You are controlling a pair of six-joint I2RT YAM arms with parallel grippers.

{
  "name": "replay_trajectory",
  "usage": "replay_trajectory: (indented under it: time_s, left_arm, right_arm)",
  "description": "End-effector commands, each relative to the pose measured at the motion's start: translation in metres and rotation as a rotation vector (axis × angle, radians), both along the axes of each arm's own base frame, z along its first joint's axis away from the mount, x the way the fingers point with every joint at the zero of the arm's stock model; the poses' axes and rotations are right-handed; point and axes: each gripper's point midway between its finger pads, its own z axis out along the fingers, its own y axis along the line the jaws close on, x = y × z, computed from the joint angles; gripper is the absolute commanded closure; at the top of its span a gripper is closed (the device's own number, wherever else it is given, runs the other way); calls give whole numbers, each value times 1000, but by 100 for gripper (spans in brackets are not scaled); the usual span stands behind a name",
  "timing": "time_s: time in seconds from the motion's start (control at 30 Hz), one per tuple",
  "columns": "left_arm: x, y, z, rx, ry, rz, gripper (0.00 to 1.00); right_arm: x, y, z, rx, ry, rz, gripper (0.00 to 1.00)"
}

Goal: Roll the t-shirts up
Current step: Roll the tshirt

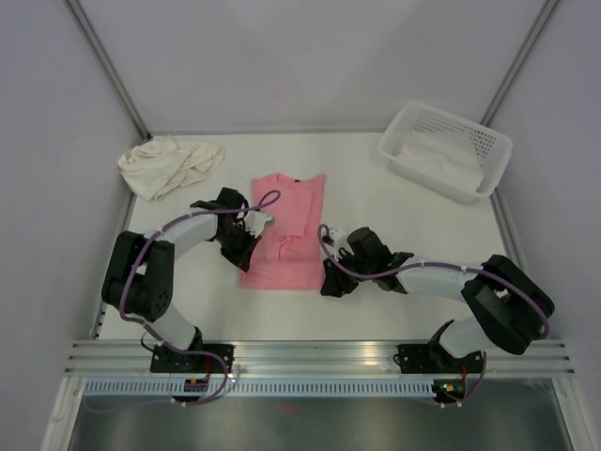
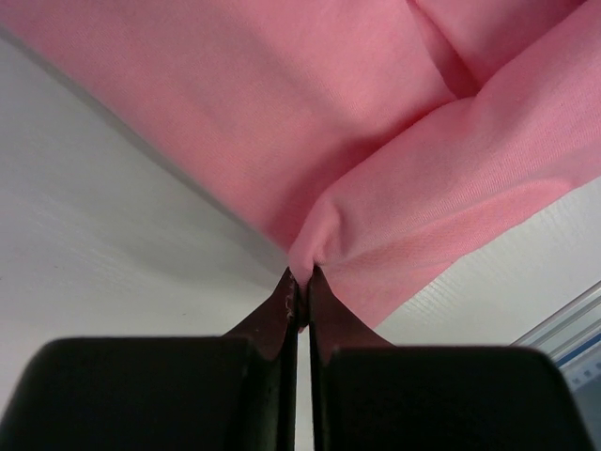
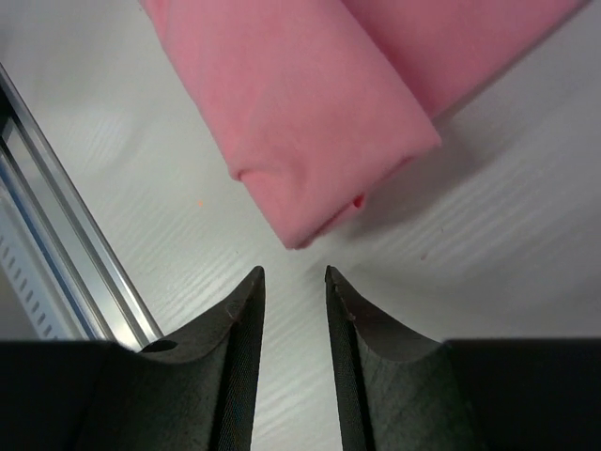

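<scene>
The salmon-pink t-shirt point(image 1: 285, 230) lies folded into a long strip in the middle of the table. My left gripper point(image 1: 246, 246) is at its left edge, shut on a pinch of the pink cloth point(image 2: 376, 141), which bunches at the fingertips point(image 2: 302, 282). My right gripper point(image 1: 331, 284) is open and empty at the strip's near right corner; in the right wrist view that corner point(image 3: 310, 132) lies just beyond the gripper point(image 3: 294, 274), not between the fingers. The cream t-shirt point(image 1: 169, 165) lies crumpled at the back left.
A white perforated basket point(image 1: 447, 150) with white cloth in it stands at the back right. A metal rail point(image 1: 319, 355) runs along the table's near edge and shows in the right wrist view point(image 3: 56, 244). Grey walls enclose the table.
</scene>
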Motion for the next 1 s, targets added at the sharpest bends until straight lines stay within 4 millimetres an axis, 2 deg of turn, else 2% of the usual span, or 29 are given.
replay_trajectory:
  time_s: [0.0, 0.2, 0.3, 0.33, 0.37, 0.57, 0.73, 0.87, 0.97]
  left_arm:
    - [4, -4, 2, -14, 10, 25, 98]
    - [4, -2, 0, -5, 11, 22, 98]
    - [4, -2, 0, -4, 12, 18, 98]
    - [7, -1, 1, 1, 4, 18, 98]
    - [7, -1, 0, 5, 5, 17, 98]
    - [21, 8, 1, 67, -42, 3, 98]
    - [30, 16, 5, 111, -82, -20, 98]
    - [30, 21, 3, 137, -93, -36, 98]
    - [30, 23, 1, 142, -96, -42, 98]
  right_arm:
    - [31, 26, 25, 75, -165, -51, 61]
    - [30, 27, 8, 41, -141, -61, 62]
    - [28, 28, 6, 38, -134, -51, 83]
    - [27, 28, 6, 37, -132, -42, 95]
    - [26, 27, 6, 33, -142, -26, 99]
    - [14, 9, 3, -52, -161, 73, 100]
    - [22, 14, 20, -46, -165, 96, 100]
    - [22, 5, 16, -134, -146, 140, 100]
    - [15, -6, 9, -182, -111, 180, 100]
